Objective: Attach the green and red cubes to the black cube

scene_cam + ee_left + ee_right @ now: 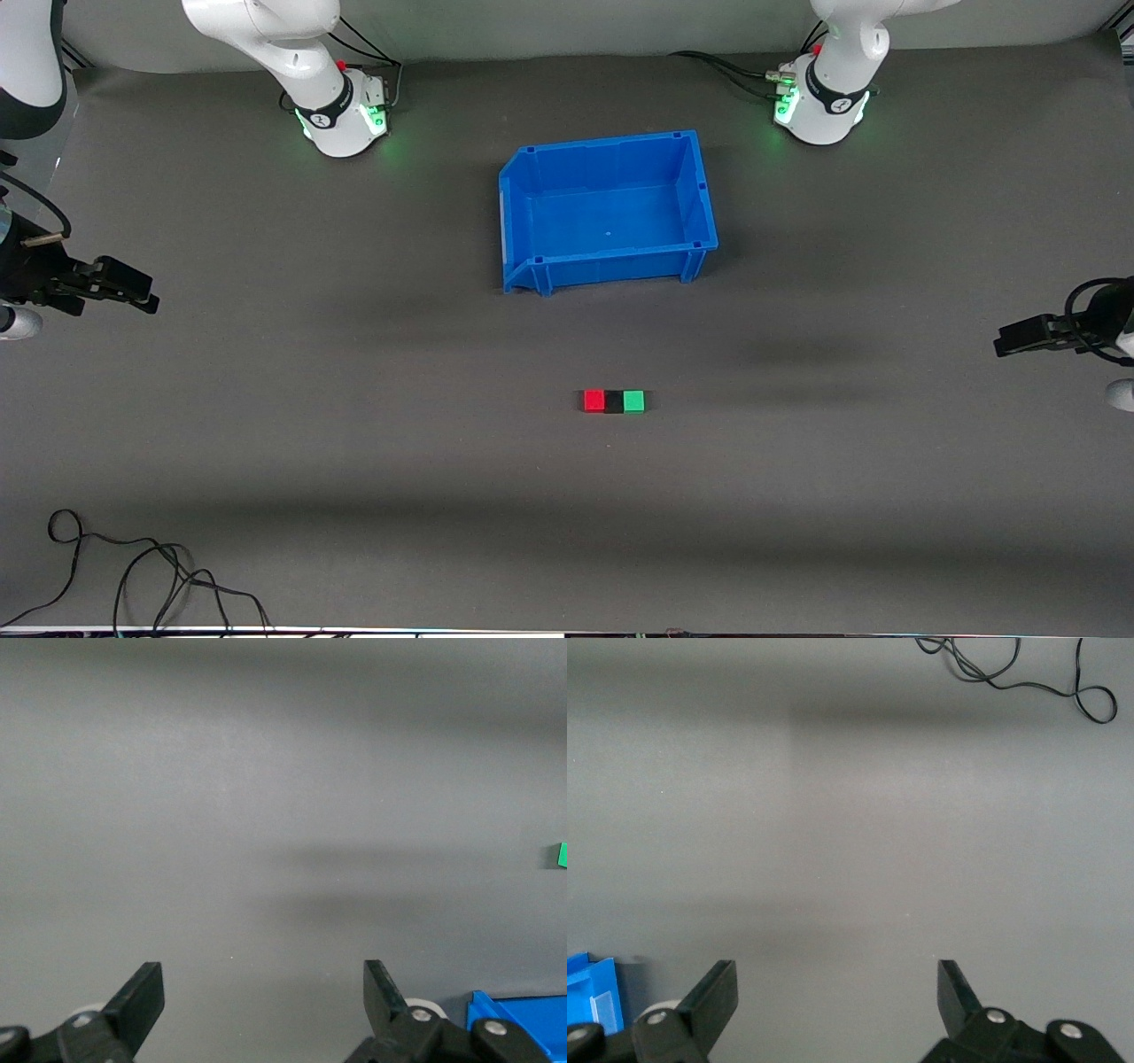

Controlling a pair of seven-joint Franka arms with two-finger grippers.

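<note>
Red, black and green sit in one short row on the grey mat (354,496), nearer to the front camera than the blue bin (609,211), which serves as the landmark. The red cube (594,400) is at the right arm's end of the row, the black cube (614,401) in the middle, the green cube (633,400) at the left arm's end. All three look to be touching face to face, so by my reading the attaching is done or as good as done.

My guess is that the cubes are light, rigid and smooth-sided. They should stand a firm pinch without harm, but could skate on the mat if nudged from one side. The sensible hold is across two free parallel faces: for the row, the faces turned toward and away from the bin, since the joined faces are shut off. The black one is barely darker than the mat, so it is easy to misjudge.

Level with the bin's front edge, the right gripper (146,301) hangs over bare mat well off toward its own arm's end, fingers spread wide in the right wrist view with nothing between them. The left gripper (1001,346) waits likewise over mat at its end, somewhat nearer the camera than the bin, also wide open and empty.
</note>
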